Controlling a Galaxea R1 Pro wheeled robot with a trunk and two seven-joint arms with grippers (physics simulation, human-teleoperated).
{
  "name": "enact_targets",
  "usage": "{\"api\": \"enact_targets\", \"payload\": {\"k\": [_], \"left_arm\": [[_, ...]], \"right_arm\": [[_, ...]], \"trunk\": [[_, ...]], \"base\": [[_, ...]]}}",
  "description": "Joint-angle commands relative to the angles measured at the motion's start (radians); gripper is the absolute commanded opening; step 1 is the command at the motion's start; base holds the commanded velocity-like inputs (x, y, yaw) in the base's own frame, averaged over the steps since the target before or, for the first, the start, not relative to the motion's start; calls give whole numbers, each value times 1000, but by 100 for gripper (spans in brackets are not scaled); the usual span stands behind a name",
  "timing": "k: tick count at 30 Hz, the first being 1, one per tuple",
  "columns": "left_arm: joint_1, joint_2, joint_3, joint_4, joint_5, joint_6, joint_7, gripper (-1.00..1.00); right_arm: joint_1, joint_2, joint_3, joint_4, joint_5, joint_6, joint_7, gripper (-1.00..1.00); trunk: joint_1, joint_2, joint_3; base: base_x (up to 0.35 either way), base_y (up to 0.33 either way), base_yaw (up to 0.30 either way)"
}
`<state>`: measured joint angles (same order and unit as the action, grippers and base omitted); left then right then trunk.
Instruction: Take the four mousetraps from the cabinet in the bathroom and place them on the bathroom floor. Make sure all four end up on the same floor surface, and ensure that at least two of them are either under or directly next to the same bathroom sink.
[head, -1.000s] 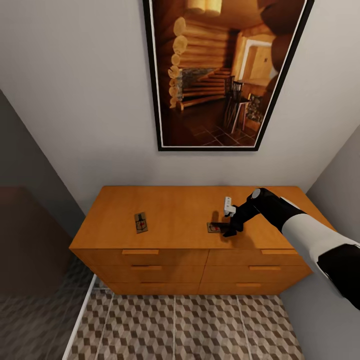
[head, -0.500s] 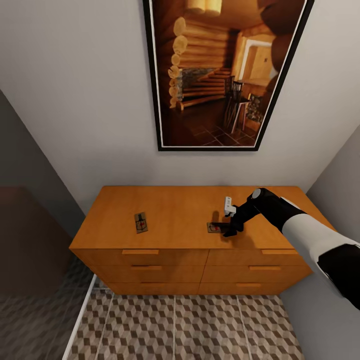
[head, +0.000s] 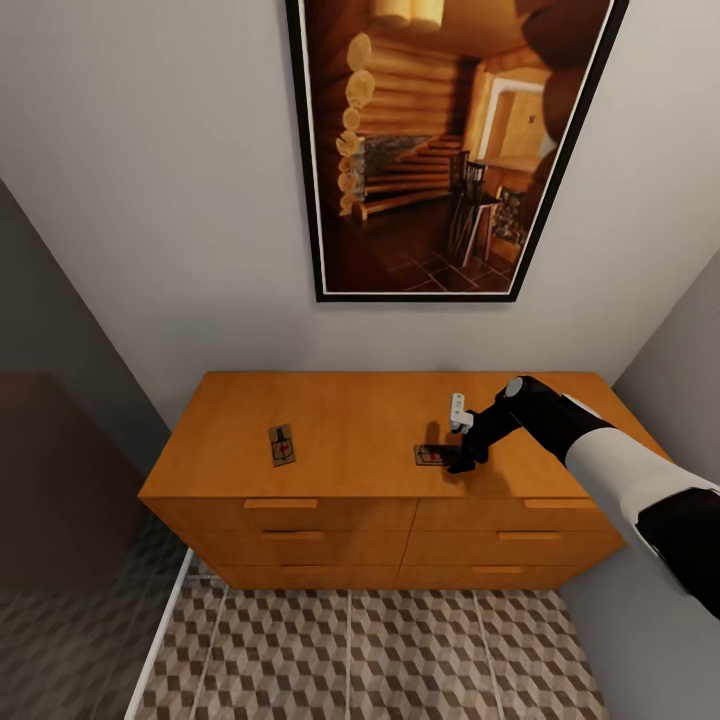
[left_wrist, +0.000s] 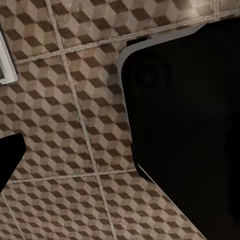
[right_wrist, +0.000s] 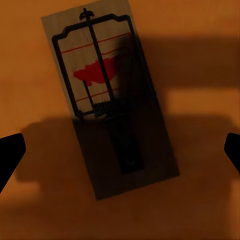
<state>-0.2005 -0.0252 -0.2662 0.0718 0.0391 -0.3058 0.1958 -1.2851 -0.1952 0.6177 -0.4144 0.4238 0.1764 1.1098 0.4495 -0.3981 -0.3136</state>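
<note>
Two mousetraps lie on the top of the orange-brown cabinet (head: 350, 420). One mousetrap (head: 282, 445) sits toward the left end, with nothing near it. The other mousetrap (head: 428, 455) is at the right, directly below my right gripper (head: 455, 463). In the right wrist view this mousetrap (right_wrist: 107, 97) is a brown board with a dark wire frame and a red spot, and the right gripper (right_wrist: 120, 150) hangs open above it, one fingertip (right_wrist: 10, 156) at each side, apart from the board. My left gripper (left_wrist: 120, 155) is over the patterned bathroom floor (left_wrist: 65, 125), one finger at the frame's side, nothing held.
A large framed picture (head: 445, 150) hangs on the wall above the cabinet. The cabinet stands between walls on both sides. Cube-patterned tiles (head: 380, 650) lie in front of its drawers, with a white threshold strip (head: 160, 640) and a darker floor to the left. The robot's dark base (left_wrist: 185, 115) stands on the tiles.
</note>
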Motion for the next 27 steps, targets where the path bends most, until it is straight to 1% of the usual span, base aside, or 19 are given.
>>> {"api": "enact_targets", "payload": {"k": [1, 27], "left_arm": [[-2, -1, -8, 5, 4, -7, 4, 100], [-2, -1, -8, 5, 4, -7, 4, 100]], "right_arm": [[0, -1, 2, -3, 0, 11, 4, 100], [0, 0, 2, -2, 0, 11, 1, 100]], "trunk": [[1, -2, -2], [1, -2, -31]], "base": [[0, 0, 0], [0, 0, 0]]}}
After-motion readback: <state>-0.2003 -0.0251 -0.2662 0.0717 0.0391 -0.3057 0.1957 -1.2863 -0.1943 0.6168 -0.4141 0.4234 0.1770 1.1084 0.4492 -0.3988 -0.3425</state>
